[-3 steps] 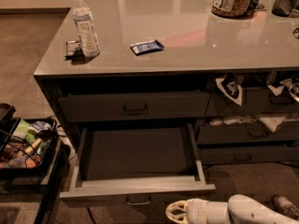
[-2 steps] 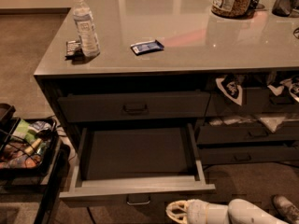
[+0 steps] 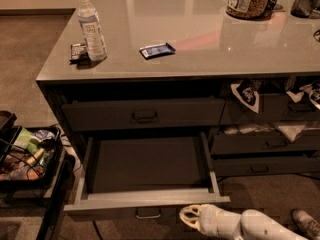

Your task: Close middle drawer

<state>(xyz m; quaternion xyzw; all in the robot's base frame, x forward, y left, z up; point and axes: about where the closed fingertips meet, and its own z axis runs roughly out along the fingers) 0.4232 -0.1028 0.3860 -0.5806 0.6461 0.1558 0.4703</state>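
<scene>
The middle drawer [image 3: 145, 204] is a wide dark grey drawer pulled far out from the cabinet, with a plain grey empty interior and a small metal loop handle [image 3: 148, 213] on its low front panel. My gripper [image 3: 190, 217] is a white piece at the bottom of the view, just right of the handle and right in front of the drawer's front panel, at its lower right. The white arm runs off to the lower right.
A closed wide drawer [image 3: 144, 115] sits above. Narrower drawers [image 3: 265, 144] with bags stand to the right. On the grey countertop [image 3: 200, 49] are a water bottle [image 3: 91, 27], a blue packet [image 3: 157, 50] and a jar [image 3: 248, 0]. A black rack of snacks [image 3: 27, 156] stands left.
</scene>
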